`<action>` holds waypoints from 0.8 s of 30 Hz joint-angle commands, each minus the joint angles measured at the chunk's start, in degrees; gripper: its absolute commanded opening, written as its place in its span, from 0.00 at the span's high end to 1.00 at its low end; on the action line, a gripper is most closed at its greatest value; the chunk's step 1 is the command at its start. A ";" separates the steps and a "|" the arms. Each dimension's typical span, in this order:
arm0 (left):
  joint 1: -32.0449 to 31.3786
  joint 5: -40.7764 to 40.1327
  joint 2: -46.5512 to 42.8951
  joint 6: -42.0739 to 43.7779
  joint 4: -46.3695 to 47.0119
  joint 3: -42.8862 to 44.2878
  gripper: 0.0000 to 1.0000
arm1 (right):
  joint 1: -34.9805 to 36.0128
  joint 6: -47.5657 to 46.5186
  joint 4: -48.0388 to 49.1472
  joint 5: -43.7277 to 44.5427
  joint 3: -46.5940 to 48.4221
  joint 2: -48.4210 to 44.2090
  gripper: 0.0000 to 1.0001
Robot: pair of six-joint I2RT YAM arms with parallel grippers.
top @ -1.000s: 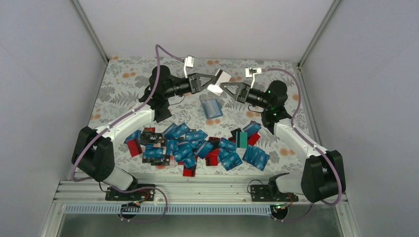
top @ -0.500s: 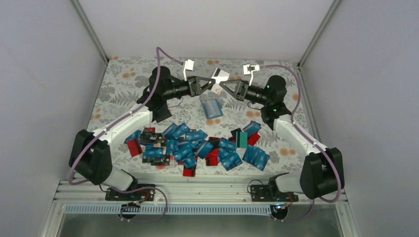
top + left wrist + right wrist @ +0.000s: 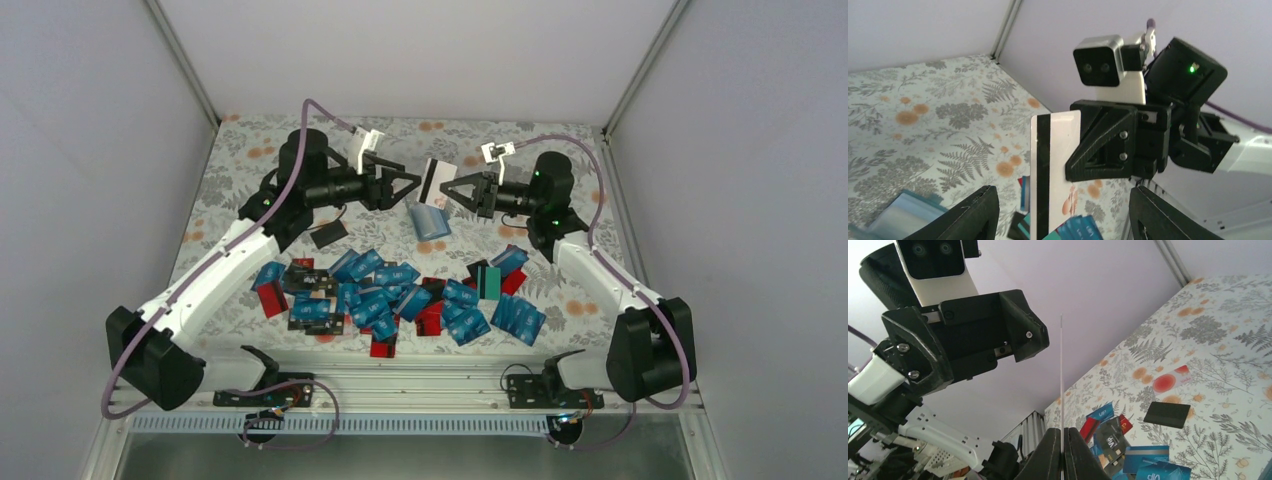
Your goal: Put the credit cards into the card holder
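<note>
Nearest us the loose credit cards lie heaped; beyond them sits the card holder. Farther back, raised, our right gripper pinches a white card by its edge, and our left gripper gapes empty alongside. That slim hold could let the card swivel and miss the holder.

Left hand off white credit card, now solely in right hand.

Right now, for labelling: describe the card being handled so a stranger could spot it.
Above the far side of the floral table, the right gripper pinches one card upright. Unlike the coloured cards lying below, it is white with a black stripe.
</note>
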 commanded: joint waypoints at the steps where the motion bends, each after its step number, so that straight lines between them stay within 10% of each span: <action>1: 0.41 -0.11 -2.18 7.45 -7.73 1.16 0.35 | 0.06 -4.88 -1.66 -5.83 3.00 0.43 0.96; 24: 1.12 13.56 -3.46 14.38 -11.37 2.20 0.70 | 5.44 -11.94 -5.44 -11.69 6.37 -1.79 0.96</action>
